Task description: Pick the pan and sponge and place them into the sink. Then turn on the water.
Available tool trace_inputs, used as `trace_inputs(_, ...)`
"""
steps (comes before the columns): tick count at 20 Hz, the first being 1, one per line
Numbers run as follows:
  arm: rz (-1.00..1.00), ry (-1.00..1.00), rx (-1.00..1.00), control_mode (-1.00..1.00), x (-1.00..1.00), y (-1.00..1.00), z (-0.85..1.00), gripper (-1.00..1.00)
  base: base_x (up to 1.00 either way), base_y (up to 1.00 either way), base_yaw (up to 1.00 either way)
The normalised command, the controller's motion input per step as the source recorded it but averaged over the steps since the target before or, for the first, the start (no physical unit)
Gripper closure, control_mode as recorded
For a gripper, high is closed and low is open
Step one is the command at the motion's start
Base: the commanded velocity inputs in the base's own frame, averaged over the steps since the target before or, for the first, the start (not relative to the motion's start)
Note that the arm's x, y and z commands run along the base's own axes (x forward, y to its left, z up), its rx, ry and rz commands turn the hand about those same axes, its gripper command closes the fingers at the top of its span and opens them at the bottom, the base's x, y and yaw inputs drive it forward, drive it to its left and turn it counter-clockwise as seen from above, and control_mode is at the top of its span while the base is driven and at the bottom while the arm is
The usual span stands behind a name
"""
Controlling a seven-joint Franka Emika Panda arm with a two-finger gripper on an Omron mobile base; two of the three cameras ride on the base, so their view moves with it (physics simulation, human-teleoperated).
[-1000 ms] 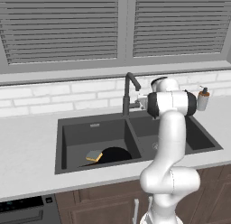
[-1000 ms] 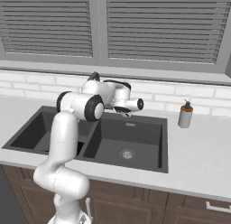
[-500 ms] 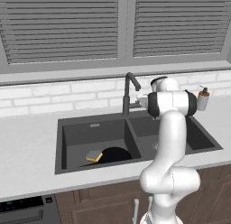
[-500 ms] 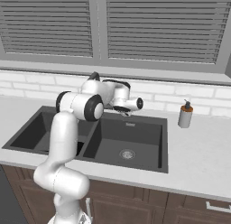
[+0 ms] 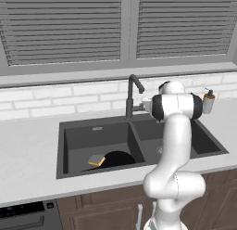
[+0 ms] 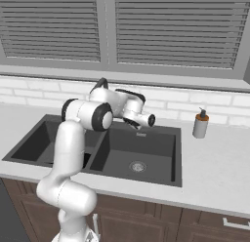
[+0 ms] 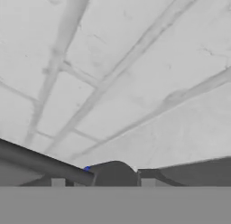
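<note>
So the pan [image 5: 116,158] and the sponge [image 5: 96,160] are both sitting in the left basin of the sink [image 5: 76,127], down at about 6 o'clock of that basin in the left base view. The pan is a flat, round, matte black disc. The sponge is a small yellow block with a duller grey-green face, lying at the pan's 9 o'clock edge and touching or slightly overlapping it, can't tell which. The pan's handle isn't clear to me from here.

The sink itself is a dark grey, stone-looking double basin with squared walls. In the right base view the right basin has a round shiny metal drain [image 6: 137,166] in its floor.

The faucet [image 5: 133,95] is a tall, dark, thin gooseneck rising at 12 o'clock of the divider between the basins. The arm's hand is right up against its base from the 3 o'clock side in the left base view, and the gripper [image 6: 146,120] shows in the right base view as a white wrist with a dark tip just over the back rim. I can't tell if the fingers are open or closed.

The hand view has smooth white brick tile with pale grout lines running diagonally, plus a dark straight bar [image 7: 43,163] crossing the lower left.

A soap dispenser [image 6: 199,124], a light grey bottle with an orange-brown top and a dark pump, stands on the pale counter [image 5: 28,155] at 3 o'clock of the sink.
</note>
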Motion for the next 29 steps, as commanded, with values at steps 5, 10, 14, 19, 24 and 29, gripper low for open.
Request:
trace_inputs(5,-0.33,0.1,0.22,-1.0,0.28,-0.01,0.0,1.0,0.0,0.0,0.0)
trace_inputs(10,-0.21,0.16,0.3,-1.0,0.24,-0.27,0.0,1.0,0.0,0.0,0.0)
trace_inputs(14,-0.04,0.23,0.29,-1.0,0.34,-0.41,-0.03,1.0,0.0,0.0,0.0)
trace_inputs(19,0.0,0.09,0.1,-1.0,0.07,-0.18,-0.04,1.0,0.0,0.0,0.0)
trace_inputs(24,0.0,0.0,0.0,-1.0,0.0,0.0,0.0,1.0,0.0,0.0,0.0)
trace_inputs(29,0.0,0.0,0.0,-1.0,0.0,0.0,0.0,1.0,0.0,0.0,0.0)
